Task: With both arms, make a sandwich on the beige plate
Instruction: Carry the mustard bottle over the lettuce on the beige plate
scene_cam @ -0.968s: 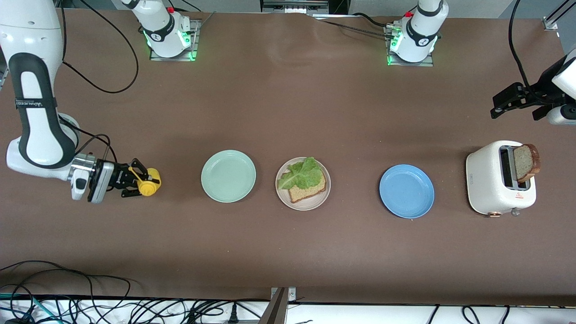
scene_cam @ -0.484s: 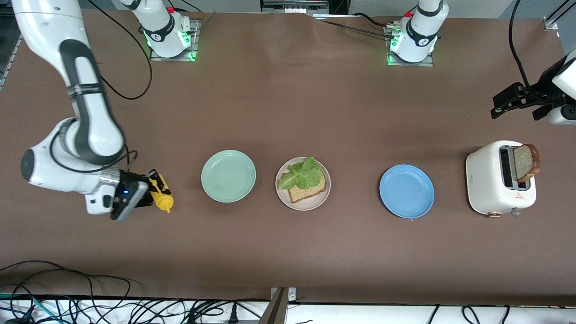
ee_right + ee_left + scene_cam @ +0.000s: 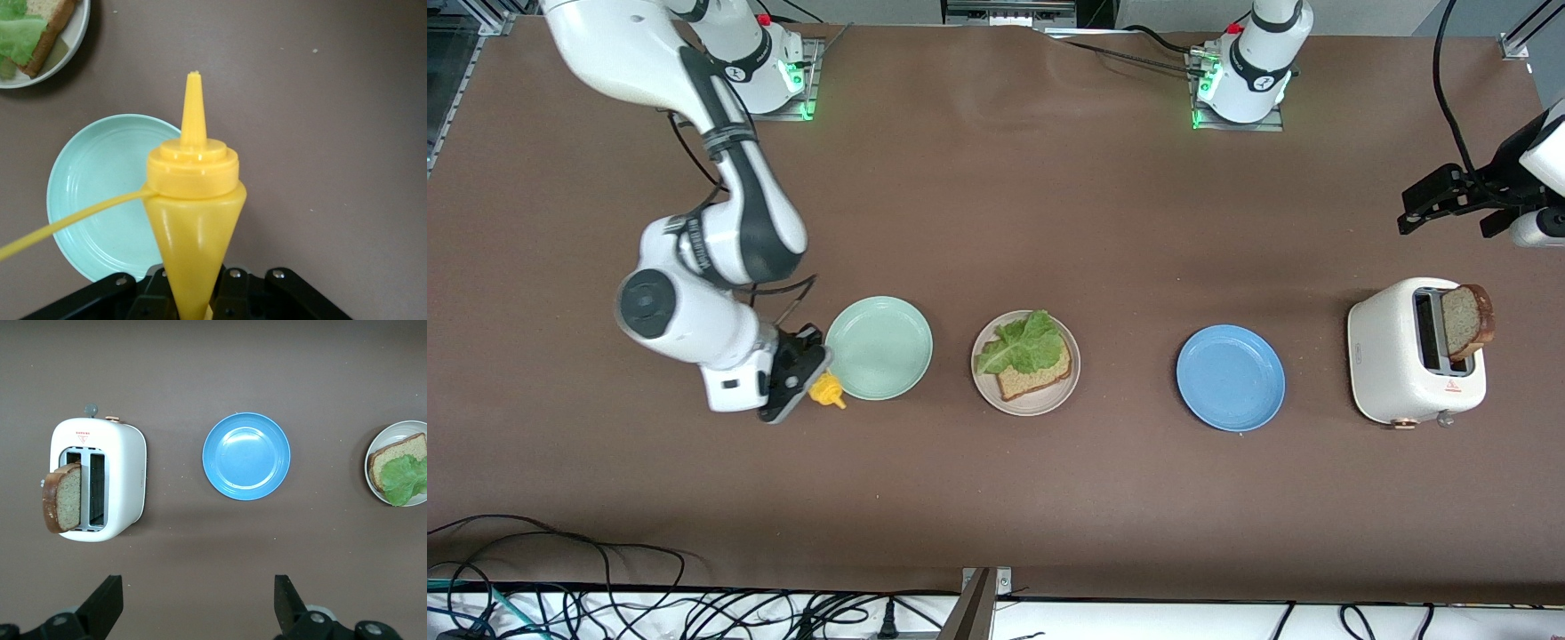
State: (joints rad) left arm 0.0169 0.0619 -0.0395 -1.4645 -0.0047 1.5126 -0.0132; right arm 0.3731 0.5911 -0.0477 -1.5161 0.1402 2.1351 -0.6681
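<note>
Brown bench (image 3: 996, 498), matte surface, cables along the lower edge of the front view; two arm bases with green lights along the upper edge.

Item 1: beige plate (image 3: 985, 389), centre of the frame. Holds one bread slice (image 3: 1040, 375) with a lettuce leaf (image 3: 1021, 345) lying on top, covering the slice's upper part. The sandwich has no top slice.

Item 2: mint plate (image 3: 878, 347), just beside the beige plate, toward the right arm's end of the bench. Nothing on it.

Item 3: blue plate (image 3: 1230, 377), right of centre in the frame, toward the left arm's end. Nothing on it.

Item 4: white toaster (image 3: 1400, 360), right part of the frame. A second bread slice (image 3: 1467, 320) stands up out of one slot, tilted.

Item 5: right pincer (image 3: 796, 373), lower left of centre, clenched on a yellow squeeze bottle (image 3: 825, 391). The bottle's nozzle points sideways, over the bench at the mint plate's rim; the right wrist view shows the nozzle tip (image 3: 193, 77) just past that rim.

Item 6: left pincer (image 3: 1436, 197), right edge of the frame, fingers released and spread wide, nothing held. It waits above the bench near the toaster.
</note>
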